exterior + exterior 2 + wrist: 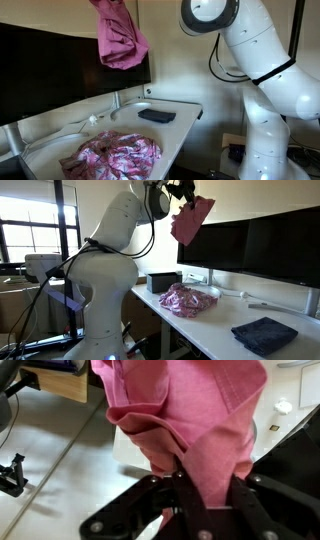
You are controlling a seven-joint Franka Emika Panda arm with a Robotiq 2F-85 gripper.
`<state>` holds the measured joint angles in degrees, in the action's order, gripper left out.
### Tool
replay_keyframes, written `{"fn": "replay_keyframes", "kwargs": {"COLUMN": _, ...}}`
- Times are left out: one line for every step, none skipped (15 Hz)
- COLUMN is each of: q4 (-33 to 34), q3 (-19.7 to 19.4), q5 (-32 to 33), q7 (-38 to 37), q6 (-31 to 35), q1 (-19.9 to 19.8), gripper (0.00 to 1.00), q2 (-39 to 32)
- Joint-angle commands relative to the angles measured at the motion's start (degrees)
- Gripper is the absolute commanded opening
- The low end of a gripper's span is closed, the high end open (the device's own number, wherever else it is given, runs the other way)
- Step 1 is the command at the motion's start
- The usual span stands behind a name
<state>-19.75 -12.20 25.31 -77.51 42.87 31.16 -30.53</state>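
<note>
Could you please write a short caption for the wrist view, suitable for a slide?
Wrist view: the gripper, its jaws shut on a bunched pink cloth that fills the upper middle of the frame.

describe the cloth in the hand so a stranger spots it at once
Above the white desk with dark monitors, the hand holds a plain pink cloth aloft. Its neighbours, a patterned pink pile and a dark folded cloth, lie on the desk.
</note>
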Motion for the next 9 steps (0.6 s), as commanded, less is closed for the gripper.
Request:
{"fn": "replay_keyframes", "kwargs": {"q4": 0.00, "q3": -0.47, "q5": 2.48, "q7": -1.12, "q6": -3.61, "q1": -0.05, "gripper": 0.09, "q2": 2.74}}
{"fn": "replay_keyframes", "kwargs": {"q4": 0.00, "q3": -0.67, "q5": 2.97, "q7": -1.42, "q6": -4.58, "q1": -0.12, "gripper": 0.09, "q2": 3.27}}
{"fn": "replay_keyframes", "kwargs": {"q4": 0.00, "q3": -0.86, "q5": 3.42, "q7": -1.73, "q6": -5.58, "q1": -0.23, "gripper": 0.09, "q2": 3.81}}
{"fn": "replay_keyframes", "kwargs": {"q4": 0.00, "q3": -0.97, "q5": 3.82, "q7": -1.95, "q6": -6.42, "q1": -0.43, "gripper": 0.09, "q2": 4.35}}
{"fn": "replay_keyframes", "kwargs": {"q4": 0.00, "q3": -1.06, "q5": 4.01, "q7": -2.21, "q6": -7.22, "q1": -0.78, "gripper": 0.09, "q2": 4.83}}
{"fn": "replay_keyframes", "kwargs": {"q4": 0.00, "q3": -1.17, "q5": 4.29, "q7": -2.59, "q6": -7.93, "q1": -0.94, "gripper": 0.09, "q2": 5.38}}
{"fn": "replay_keyframes", "kwargs": {"q4": 0.00, "q3": -1.14, "q5": 4.19, "q7": -3.32, "q6": -8.61, "q1": -1.38, "gripper": 0.09, "q2": 5.91}}
{"fn": "replay_keyframes", "kwargs": {"q4": 0.00, "q3": -1.15, "q5": 4.28, "q7": -4.11, "q6": -9.11, "q1": -1.61, "gripper": 0.09, "q2": 6.41}}
{"fn": "replay_keyframes", "kwargs": {"q4": 0.00, "q3": -1.14, "q5": 4.31, "q7": -4.66, "q6": -9.51, "q1": -2.02, "gripper": 0.08, "q2": 6.89}}
